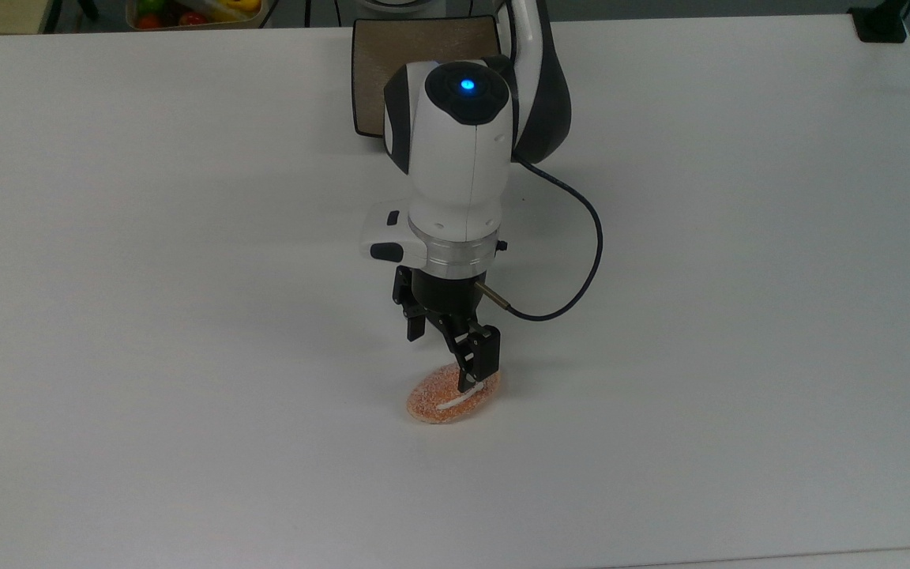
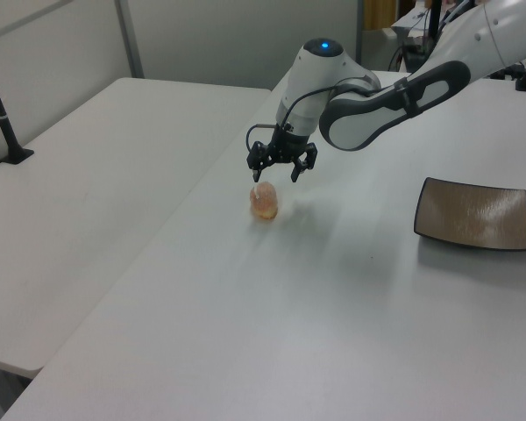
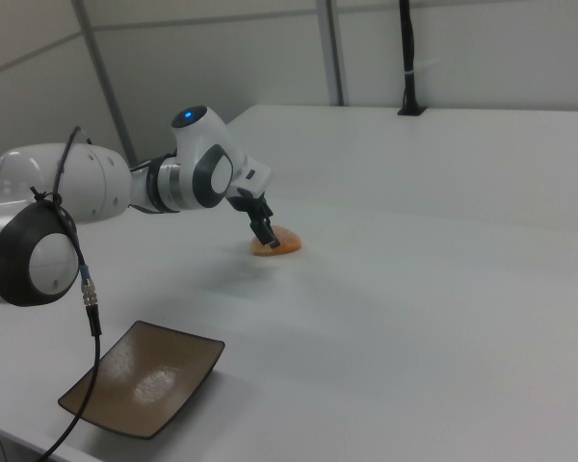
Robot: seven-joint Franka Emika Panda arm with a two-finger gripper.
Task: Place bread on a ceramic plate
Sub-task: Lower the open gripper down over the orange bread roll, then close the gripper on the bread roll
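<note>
Hovering pincer: the pincer point(image 1: 445, 365) hangs just above the bread, its black fingers point(image 1: 480, 357) spread apart and holding nothing; in the top view the nearer finger overlaps the bun's upper edge, and whether it touches cannot be told.
Pincer in other views: in the left view the pincer point(image 2: 280, 170) sits right over the bun with both fingers splayed; in the right view the pincer point(image 3: 266, 235) points down at the bun's near edge.
Bread: the bread point(image 1: 438, 398) lies flat on the surface, an oval orange-brown bun with white speckles and a white stripe along its top; also seen at point(image 2: 264, 201) and point(image 3: 279, 245).
Arm: the white wrist point(image 1: 461, 158) carries a lit blue dot on top, and a black cable point(image 1: 581, 269) loops out from it on the top view's right.
Ceramic plate: the ceramic plate point(image 2: 472, 215) is square, brown, dark-rimmed and bare, well apart from the bread; in the top view the ceramic plate point(image 1: 368, 71) lies beyond the arm, and in the right view it point(image 3: 144, 390) sits near the surface's front edge.
Surface: the white surface point(image 1: 739, 316) carries the bread and the plate.
Writing: no readable brand, label or text can be made out.
Background: a bin of coloured items point(image 1: 186, 12) shows at the top view's upper left edge.
</note>
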